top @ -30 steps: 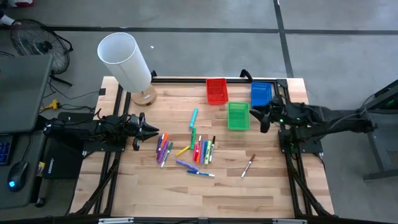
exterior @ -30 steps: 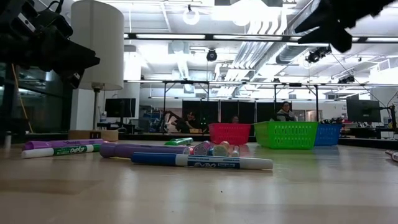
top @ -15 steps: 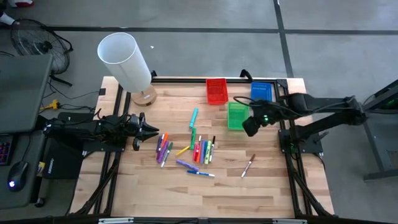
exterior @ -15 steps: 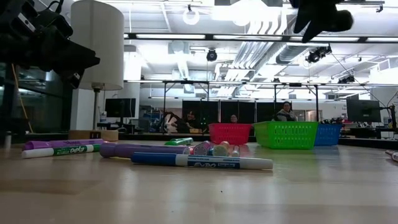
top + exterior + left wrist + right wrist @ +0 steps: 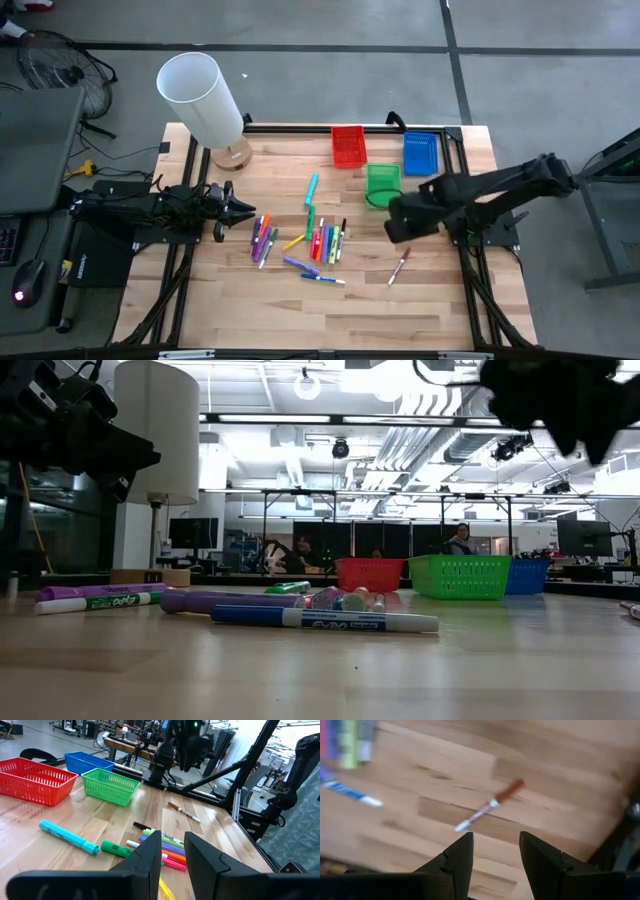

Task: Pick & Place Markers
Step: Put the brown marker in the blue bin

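While the right gripper (image 5: 492,855) hovers open and empty, blue marker (image 5: 325,619) reads "EXPO", left gripper (image 5: 173,851) parted, empty.

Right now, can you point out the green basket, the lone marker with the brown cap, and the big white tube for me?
green basket (image 5: 382,176), high view, its upper rim.
brown-capped marker (image 5: 399,267), high view, middle of its white barrel.
white tube (image 5: 203,97), high view, middle of its side.

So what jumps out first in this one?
A bright heap of markers lies mid-table, with one brown-capped stray off toward the right arm. The right claw hangs open just above that stray; red, green and blue trays line the far edge.
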